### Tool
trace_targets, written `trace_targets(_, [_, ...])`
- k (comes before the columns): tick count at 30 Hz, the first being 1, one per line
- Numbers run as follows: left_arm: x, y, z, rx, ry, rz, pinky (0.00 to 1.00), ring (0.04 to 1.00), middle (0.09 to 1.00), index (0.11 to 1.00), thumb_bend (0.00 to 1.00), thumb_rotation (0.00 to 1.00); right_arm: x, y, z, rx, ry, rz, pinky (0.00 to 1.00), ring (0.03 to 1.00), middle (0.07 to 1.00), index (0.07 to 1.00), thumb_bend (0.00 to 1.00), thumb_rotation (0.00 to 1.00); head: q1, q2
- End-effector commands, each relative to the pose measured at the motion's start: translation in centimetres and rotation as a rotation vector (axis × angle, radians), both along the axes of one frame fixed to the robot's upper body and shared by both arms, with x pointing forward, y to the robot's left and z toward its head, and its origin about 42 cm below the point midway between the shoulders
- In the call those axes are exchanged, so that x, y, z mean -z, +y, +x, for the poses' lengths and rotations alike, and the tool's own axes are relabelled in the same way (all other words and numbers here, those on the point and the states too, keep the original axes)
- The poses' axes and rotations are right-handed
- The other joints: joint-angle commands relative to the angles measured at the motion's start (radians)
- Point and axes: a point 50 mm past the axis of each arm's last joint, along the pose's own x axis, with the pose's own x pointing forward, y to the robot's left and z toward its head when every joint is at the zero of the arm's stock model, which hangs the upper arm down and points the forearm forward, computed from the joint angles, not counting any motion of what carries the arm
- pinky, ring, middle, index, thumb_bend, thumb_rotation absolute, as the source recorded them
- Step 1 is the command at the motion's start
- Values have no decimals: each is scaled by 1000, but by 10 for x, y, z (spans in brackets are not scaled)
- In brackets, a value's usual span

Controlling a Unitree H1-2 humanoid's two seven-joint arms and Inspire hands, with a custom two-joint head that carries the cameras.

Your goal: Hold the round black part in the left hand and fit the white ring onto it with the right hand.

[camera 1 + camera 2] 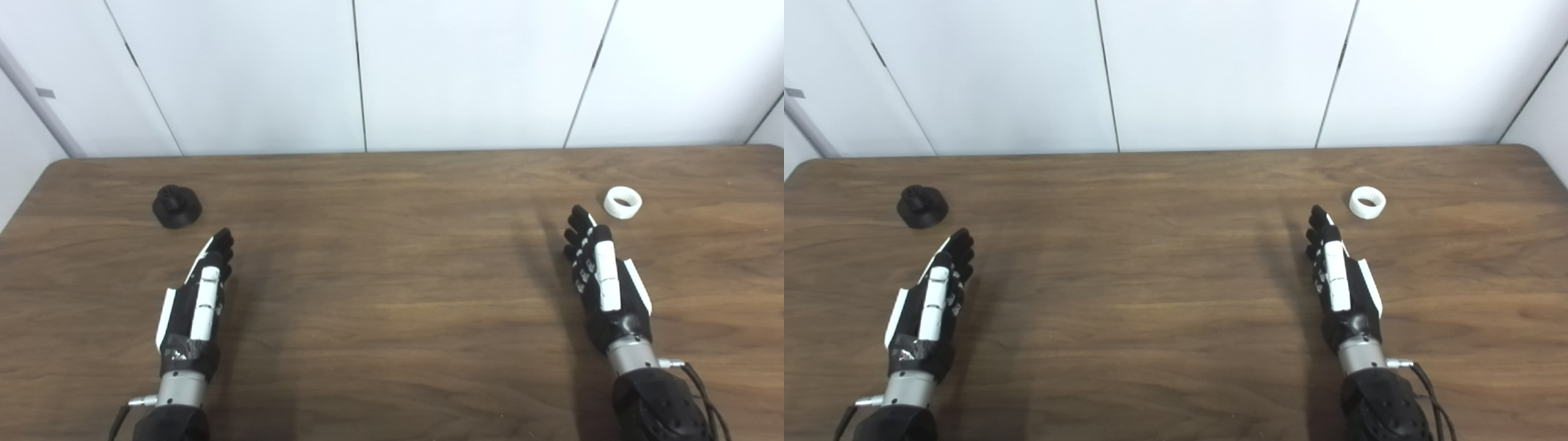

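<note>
Both arms are seen entering from the near edge and are stretched forward over the wooden surface (392, 294), one at each side. The left hand (199, 300) is held edge-on with its fingers (222, 245) extended and lying close together, pointed forward and slightly to the right; nothing is held in it. The round black part (176, 206) is set on the surface at the far left, just beyond those fingertips and slightly to their left, apart from them. The right hand (603, 285) is posed the same way, thumb side up, with its fingers (580, 222) straightened and angled a little toward the left as they reach away; it too is empty and unclenched. The white ring (623, 203) is found lying flat on the surface at the far right, its opening turned upward, just past the right fingertips and to their right, not touched by them. Dark shadows are cast on the wood to the inner side of each forearm.
</note>
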Motion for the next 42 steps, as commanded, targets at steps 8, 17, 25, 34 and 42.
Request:
trace_targets(8, [-14,6,6,-1,-66,24,1000,990,972,954,518,839,-16,3,6,-6,-83,8,1000,983,981,958,581,995,1,5])
trace_targets(17, [-14,6,6,2,-64,21,1000,991,977,962,521,836,-15,4,6,-6,-83,1,1000,982,981,960,571,1000,0,0])
trace_targets(25, [-10,6,4,5,-56,34,1000,1000,985,962,515,858,-10,3,4,-9,-81,-4,1000,988,983,959,571,1000,34,-39])
trace_targets(34, [-3,-4,2,15,-61,33,1000,991,969,950,483,833,3,-4,4,-4,-83,-2,1000,985,984,965,589,1000,143,-126])
trace_targets(42, [8,-16,0,10,-56,53,1000,999,979,926,538,811,10,-12,2,-20,-85,-2,1000,1000,997,981,543,1000,270,-229])
